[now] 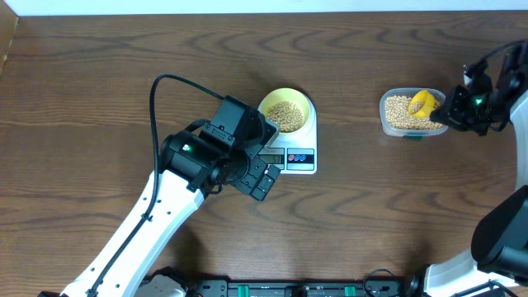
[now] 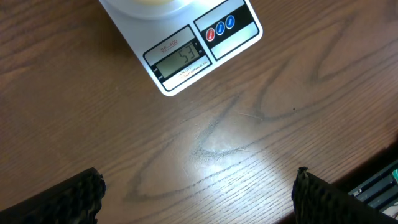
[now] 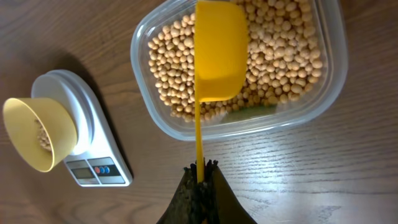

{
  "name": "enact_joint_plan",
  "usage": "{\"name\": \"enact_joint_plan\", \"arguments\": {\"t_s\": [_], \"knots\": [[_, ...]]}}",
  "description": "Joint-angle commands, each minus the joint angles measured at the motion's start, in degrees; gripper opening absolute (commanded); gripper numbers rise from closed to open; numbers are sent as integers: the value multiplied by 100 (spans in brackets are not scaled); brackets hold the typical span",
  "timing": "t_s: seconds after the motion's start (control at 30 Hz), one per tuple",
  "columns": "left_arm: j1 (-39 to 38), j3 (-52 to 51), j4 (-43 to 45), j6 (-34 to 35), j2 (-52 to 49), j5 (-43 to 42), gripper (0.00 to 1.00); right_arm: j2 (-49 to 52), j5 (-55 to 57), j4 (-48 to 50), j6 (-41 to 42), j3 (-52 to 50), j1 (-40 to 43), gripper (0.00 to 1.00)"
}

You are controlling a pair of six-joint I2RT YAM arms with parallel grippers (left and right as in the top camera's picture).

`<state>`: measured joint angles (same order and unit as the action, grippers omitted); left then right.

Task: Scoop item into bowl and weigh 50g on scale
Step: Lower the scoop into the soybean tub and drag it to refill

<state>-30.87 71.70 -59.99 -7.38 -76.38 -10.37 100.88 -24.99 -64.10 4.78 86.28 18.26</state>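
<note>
The pale-yellow bowl [image 1: 286,111] holds tan beans [image 1: 286,115] and sits on the white scale [image 1: 299,158]. In the left wrist view the scale display [image 2: 180,60] reads 53. My left gripper [image 1: 262,177] is open and empty, hovering over bare table just in front of the scale. My right gripper [image 1: 446,113] is shut on the handle of the bright yellow scoop [image 3: 217,50], whose cup hangs over the beans [image 3: 283,56] in the clear plastic tub [image 1: 408,113] at the right. The bowl [image 3: 38,134] and scale [image 3: 99,165] also show in the right wrist view.
The wooden table [image 1: 371,214] stretches around the scale and tub. A black cable [image 1: 165,82] loops off the left arm. The table's front edge shows at the lower right of the left wrist view [image 2: 373,180].
</note>
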Motion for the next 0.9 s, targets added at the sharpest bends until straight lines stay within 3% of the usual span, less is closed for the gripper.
{"name": "enact_joint_plan", "arguments": {"t_s": [0.0, 0.37, 0.87], "knots": [[-7, 74, -13, -11, 46, 15, 98, 24, 365, -37, 168, 310, -177, 2], [-7, 74, -13, -11, 46, 15, 98, 24, 1180, -758, 232, 925, -490, 2], [-7, 74, -13, -11, 46, 15, 98, 24, 2192, -1069, 487, 940, -984, 2]]}}
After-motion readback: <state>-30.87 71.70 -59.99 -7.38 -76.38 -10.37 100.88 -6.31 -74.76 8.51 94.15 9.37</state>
